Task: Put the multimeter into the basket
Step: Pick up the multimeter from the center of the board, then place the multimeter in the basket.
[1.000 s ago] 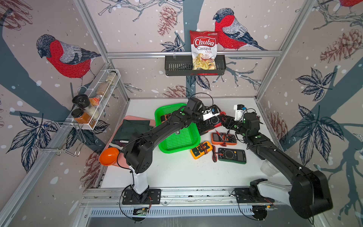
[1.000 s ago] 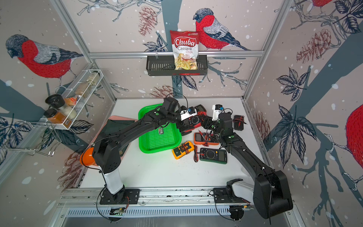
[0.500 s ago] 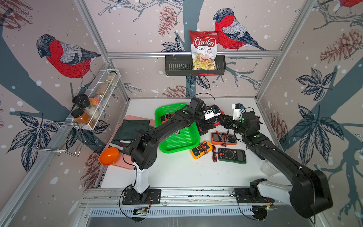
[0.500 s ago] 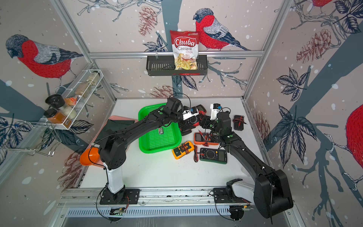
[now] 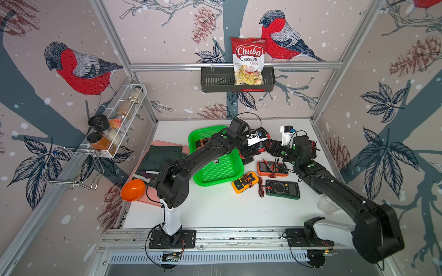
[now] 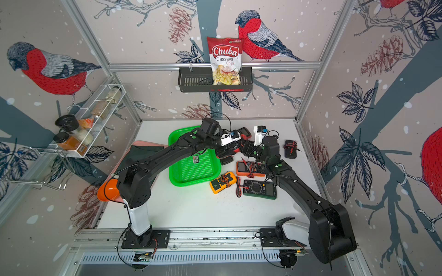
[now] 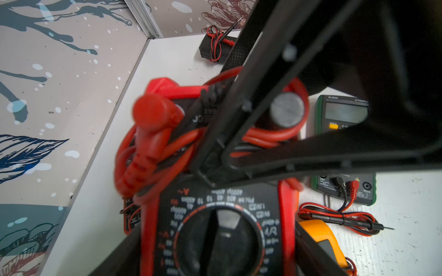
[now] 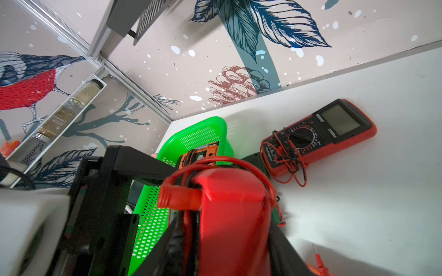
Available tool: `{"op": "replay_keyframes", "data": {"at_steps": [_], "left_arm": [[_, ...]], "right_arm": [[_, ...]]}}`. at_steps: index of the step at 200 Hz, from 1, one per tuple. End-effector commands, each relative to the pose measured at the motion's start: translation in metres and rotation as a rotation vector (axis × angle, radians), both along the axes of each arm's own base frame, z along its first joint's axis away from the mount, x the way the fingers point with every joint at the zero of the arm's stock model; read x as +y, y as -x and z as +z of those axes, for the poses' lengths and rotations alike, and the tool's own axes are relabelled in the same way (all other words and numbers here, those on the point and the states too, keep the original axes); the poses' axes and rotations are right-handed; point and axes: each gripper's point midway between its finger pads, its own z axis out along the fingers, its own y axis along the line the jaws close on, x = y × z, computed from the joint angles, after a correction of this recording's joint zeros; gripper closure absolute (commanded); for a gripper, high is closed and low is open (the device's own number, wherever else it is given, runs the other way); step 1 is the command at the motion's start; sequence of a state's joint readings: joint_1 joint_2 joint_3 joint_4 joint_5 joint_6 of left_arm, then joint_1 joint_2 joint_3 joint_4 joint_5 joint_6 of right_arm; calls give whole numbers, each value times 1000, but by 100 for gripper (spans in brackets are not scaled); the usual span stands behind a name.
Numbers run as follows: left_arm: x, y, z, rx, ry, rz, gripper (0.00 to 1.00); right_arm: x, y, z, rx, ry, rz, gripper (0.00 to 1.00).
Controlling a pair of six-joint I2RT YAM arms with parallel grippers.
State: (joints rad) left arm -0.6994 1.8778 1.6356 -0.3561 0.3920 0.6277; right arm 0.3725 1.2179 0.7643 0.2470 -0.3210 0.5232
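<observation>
Just beside the basket [image 5: 216, 170], the left tool [image 5: 247, 154] and right tool [image 5: 267, 144] both clamp the red multimeter [image 7: 220, 239]; the basket lies on the left arm's side.

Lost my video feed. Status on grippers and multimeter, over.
Both shut on red multimeter: left gripper, right gripper. Multimeter beside green basket, not yet in. Only an orange multimeter in basket's far end.
</observation>
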Motion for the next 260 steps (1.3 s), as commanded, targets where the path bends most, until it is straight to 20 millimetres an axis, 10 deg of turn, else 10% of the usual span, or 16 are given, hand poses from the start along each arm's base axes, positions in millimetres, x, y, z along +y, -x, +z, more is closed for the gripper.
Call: {"op": "replay_keyframes", "data": {"at_steps": [1,13,61,121,225,260], "left_arm": [[18,-7,6,-50,-35,17,100],[29,-9,10,-57,-48,24,100],[106,-17,12,-64,-177,97,100],[193,-7,-57,170,-416,203,100],[198,-43,-129,335,-532,252,96],[203,-55,-142,323,-581,284,60]], "right_arm": [[5,-1,25,-76,-53,25,31],[5,1,29,-88,-54,29,0],[-11,9,50,-134,-27,-36,0],[-54,12,46,-109,32,-253,0],[-61,10,39,-80,44,-295,0],[-60,8,38,-78,47,-293,0]]}}
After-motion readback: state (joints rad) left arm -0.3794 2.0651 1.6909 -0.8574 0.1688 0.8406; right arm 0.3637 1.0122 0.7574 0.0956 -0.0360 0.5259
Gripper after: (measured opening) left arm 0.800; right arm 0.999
